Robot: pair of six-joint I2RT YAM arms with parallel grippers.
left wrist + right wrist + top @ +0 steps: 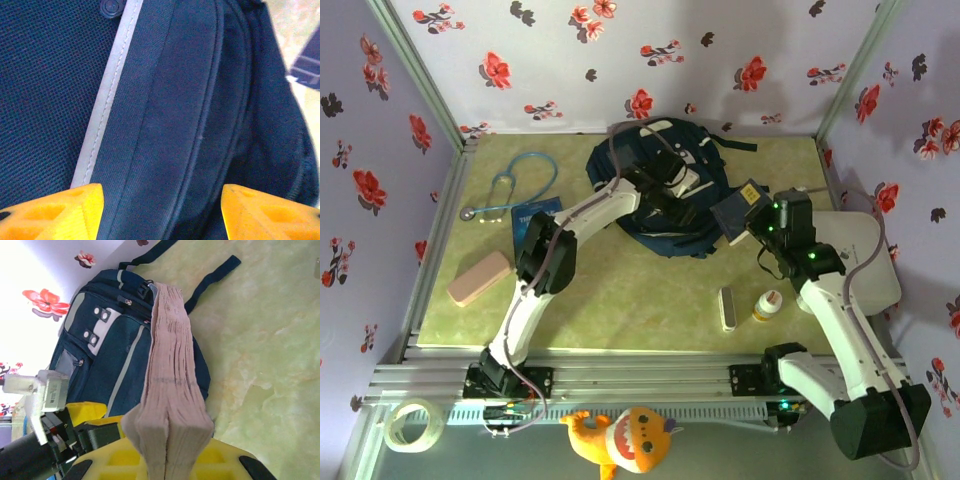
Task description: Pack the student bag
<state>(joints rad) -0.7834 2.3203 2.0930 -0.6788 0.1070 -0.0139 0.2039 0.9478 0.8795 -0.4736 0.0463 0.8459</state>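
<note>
Top external view: we see the student bag (665, 238) lying at 12 o'clock on the table (620, 290). Our left gripper (162, 210) is spread wide over it, and our right gripper (167, 465) squeezes a thick book (170, 365) at the bag's 3 o'clock.

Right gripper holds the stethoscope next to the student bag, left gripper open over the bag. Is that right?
Not quite. The right gripper is shut on a thick book, not the stethoscope, which lies far left in the top view. The right wrist view shows the book clamped beside the student bag; the left gripper is open over it.
</note>
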